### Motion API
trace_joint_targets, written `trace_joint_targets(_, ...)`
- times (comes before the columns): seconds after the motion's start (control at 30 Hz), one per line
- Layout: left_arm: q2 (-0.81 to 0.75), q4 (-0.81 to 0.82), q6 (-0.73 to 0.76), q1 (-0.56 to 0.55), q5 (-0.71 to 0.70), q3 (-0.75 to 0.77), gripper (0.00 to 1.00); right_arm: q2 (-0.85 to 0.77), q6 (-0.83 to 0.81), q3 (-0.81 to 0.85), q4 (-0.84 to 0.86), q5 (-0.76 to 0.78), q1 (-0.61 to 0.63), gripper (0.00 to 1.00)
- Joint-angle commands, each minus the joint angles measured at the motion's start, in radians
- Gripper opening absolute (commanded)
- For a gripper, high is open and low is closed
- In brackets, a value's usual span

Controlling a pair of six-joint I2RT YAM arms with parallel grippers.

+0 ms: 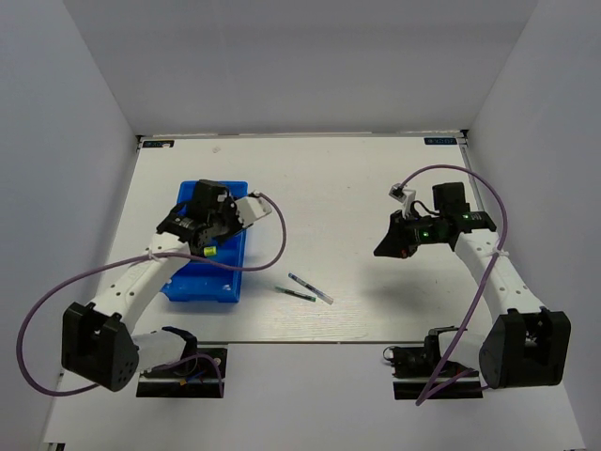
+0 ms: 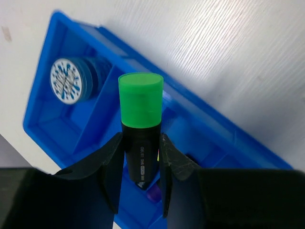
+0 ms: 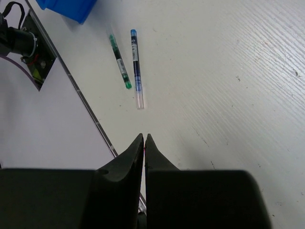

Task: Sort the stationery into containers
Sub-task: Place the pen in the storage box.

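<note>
My left gripper (image 2: 140, 143) is shut on a black marker with a green end (image 2: 140, 125) and holds it above the blue tray (image 2: 50, 125). The tray also shows in the top view (image 1: 192, 282), under the left gripper (image 1: 208, 246). The blue-and-white roll (image 2: 71, 81) stands in a tray compartment. A purple end (image 2: 153, 193) shows in the tray below the marker. Two thin pens (image 1: 308, 288) lie side by side on the table right of the tray; the right wrist view shows them too (image 3: 128, 67). My right gripper (image 3: 144, 138) is shut and empty, raised above the table at the right (image 1: 387, 246).
White walls close in the table on three sides. A dark strip marks the table's near edge (image 3: 90, 114). The arm bases (image 1: 169, 366) stand at that edge. A purple cable (image 1: 272, 240) loops from the left arm over the tray's right side.
</note>
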Motion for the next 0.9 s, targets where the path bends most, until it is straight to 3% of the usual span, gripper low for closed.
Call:
trace_joint_targets(0.0, 0.039, -0.081, 0.053, 0.097, 0.128, 0.045, 0.0, -0.026, -0.013, -0.005, -0.022, -0.043, -0.009, 0.05)
trace_joint_targets(0.53, 0.089, -0.014, 0.066, 0.246, 0.192, -0.114, 0.01, 0.008, -0.033, -0.002, -0.044, -0.081, -0.049, 0.09)
trace_joint_targets(0.6, 0.091, 0.009, 0.046, 0.256, 0.178, -0.127, 0.09, 0.009, -0.039, -0.001, -0.047, -0.087, -0.052, 0.17)
trace_joint_targets(0.63, 0.091, 0.015, 0.041, 0.259, 0.174, -0.131, 0.26, 0.008, -0.044, -0.002, -0.048, -0.087, -0.053, 0.27)
trace_joint_targets(0.7, 0.083, 0.055, 0.01, 0.262, 0.149, -0.144, 0.41, 0.008, -0.047, -0.004, -0.05, -0.084, -0.053, 0.36)
trace_joint_targets(0.73, 0.079, 0.066, 0.001, 0.263, 0.142, -0.148, 0.55, 0.003, -0.051, -0.005, -0.053, -0.079, -0.053, 0.39)
trace_joint_targets(0.87, 0.048, 0.135, -0.058, 0.262, 0.099, -0.148, 0.63, 0.011, -0.063, -0.002, -0.065, -0.063, -0.046, 0.41)
